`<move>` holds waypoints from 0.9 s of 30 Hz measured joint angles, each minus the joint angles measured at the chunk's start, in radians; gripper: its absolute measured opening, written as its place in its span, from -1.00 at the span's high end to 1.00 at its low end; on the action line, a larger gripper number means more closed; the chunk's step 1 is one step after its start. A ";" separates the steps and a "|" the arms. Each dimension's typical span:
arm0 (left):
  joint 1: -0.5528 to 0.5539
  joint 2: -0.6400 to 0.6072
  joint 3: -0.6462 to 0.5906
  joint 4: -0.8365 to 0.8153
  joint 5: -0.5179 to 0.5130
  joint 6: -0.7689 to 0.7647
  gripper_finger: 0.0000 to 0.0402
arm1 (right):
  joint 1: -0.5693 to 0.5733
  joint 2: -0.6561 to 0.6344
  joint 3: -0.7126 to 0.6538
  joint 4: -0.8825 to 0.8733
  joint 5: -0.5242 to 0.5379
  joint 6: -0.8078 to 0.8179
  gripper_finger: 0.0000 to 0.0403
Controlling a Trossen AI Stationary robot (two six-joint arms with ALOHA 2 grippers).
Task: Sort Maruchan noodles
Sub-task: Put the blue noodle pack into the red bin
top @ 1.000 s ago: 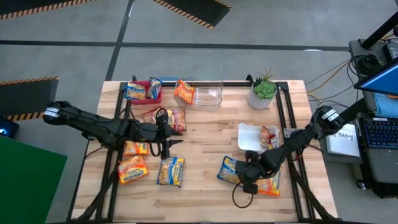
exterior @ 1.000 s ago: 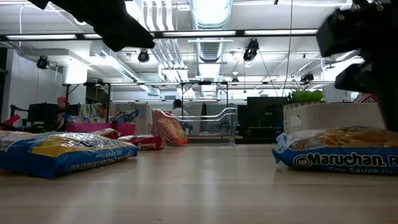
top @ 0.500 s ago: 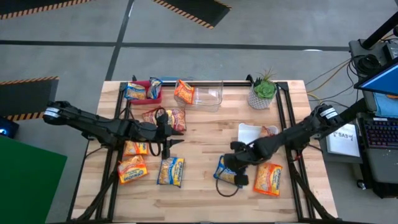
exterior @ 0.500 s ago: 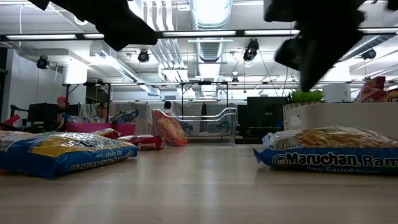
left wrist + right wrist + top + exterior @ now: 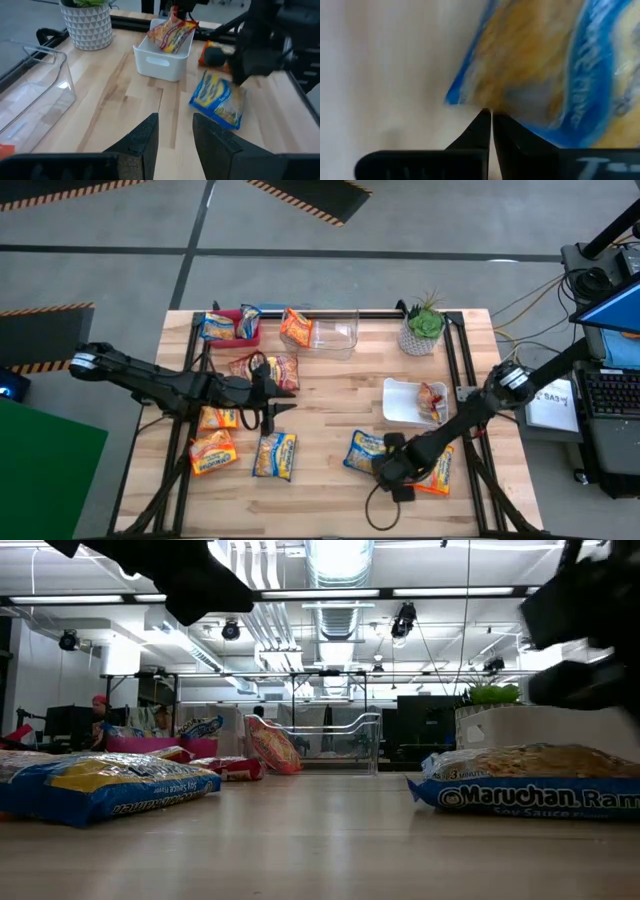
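**Right arm low over a blue packet**

The flat blue-and-yellow plastic Maruchan packet lies on the wooden tabletop, near the white rectangular bin. Just beside the packet, the right gripper has its fingers clenched together, empty. They should probably part before straddling the packet's edge. The left gripper, fingers released, waits well apart from the bin.

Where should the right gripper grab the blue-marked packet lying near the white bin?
Probably the blue-marked packet by its near short edge, coming from above with the fingers astride that edge. It lies flat on the table, free on the left; the orange packet and white bin crowd the other sides. The right gripper, fingers shut, is already beside it.
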 joint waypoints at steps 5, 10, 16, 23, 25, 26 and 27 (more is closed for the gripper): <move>-0.002 0.000 0.000 0.030 0.001 -0.040 0.48 | -0.052 0.055 0.093 0.011 0.312 -0.202 0.96; -0.004 0.007 0.000 0.026 0.001 -0.134 0.48 | -0.124 0.079 0.168 0.015 0.423 -0.375 0.96; -0.032 0.104 -0.002 0.061 0.002 -0.231 0.48 | -0.140 0.061 0.144 0.025 0.422 -0.424 0.96; -0.042 0.306 -0.002 0.271 0.048 -0.272 0.46 | -0.132 0.059 0.123 0.053 0.422 -0.437 0.96; -0.042 0.355 -0.002 0.315 0.056 -0.288 0.44 | -0.133 0.060 0.109 0.080 0.418 -0.457 0.96; -0.042 0.380 -0.002 0.342 0.056 -0.298 0.42 | -0.133 0.060 0.098 0.113 0.415 -0.464 0.96; -0.042 0.403 -0.002 0.376 0.056 -0.310 0.39 | -0.133 0.060 0.086 0.146 0.413 -0.470 0.96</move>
